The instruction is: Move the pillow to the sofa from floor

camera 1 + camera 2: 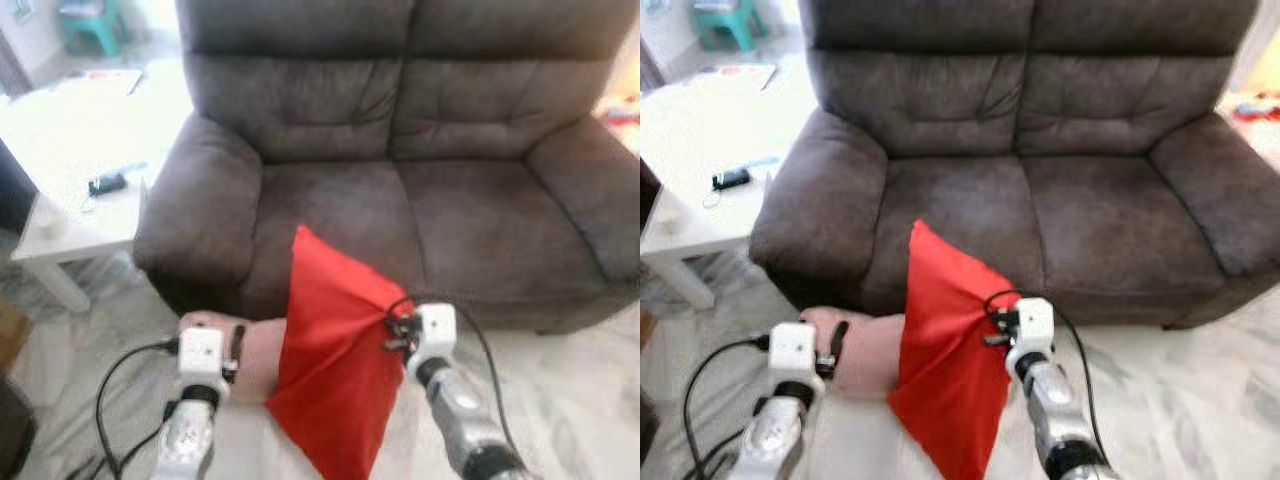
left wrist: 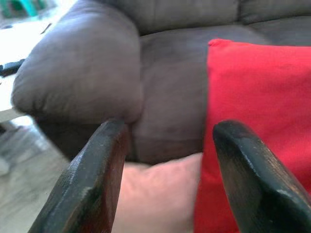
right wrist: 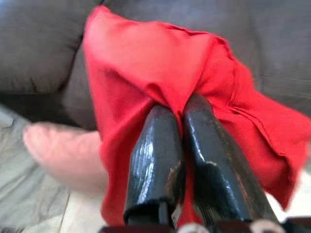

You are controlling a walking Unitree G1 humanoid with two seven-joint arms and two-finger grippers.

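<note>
Far left: white surface (image 1: pixel 70 130) with a small dark object (image 1: pixel 106 184) on it, beside the sofa's arm; a teal stool (image 1: pixel 92 22) behind, in the far corner. Lower left: left gripper (image 2: pixel 165 160) raised over the pale floor (image 1: pixel 560 390), jaws open and holding nothing, pointed at the sofa's left armrest and front, with a black cable looping from the wrist. Just ahead of it: pink pillow (image 1: pixel 255 355) lying on the floor against the sofa's base, partly hidden behind the red one. Centre: red pillow (image 1: pixel 335 370) hanging upright, top corner level with the front edge of the seat cushion, lower corner down near the floor; whether touching the floor, cannot tell. To its right: right gripper (image 3: pixel 182 141), jaws closed tight on a bunched fold at the red pillow's right edge, fabric gathered around the two black fingers (image 3: pixel 155 160). Behind everything, across the middle and right: brown two-seat sofa (image 1: pixel 420 130), seat cushions bare, neither pillow resting on them. Far right edge: something colourful, too blurred to identify.
</note>
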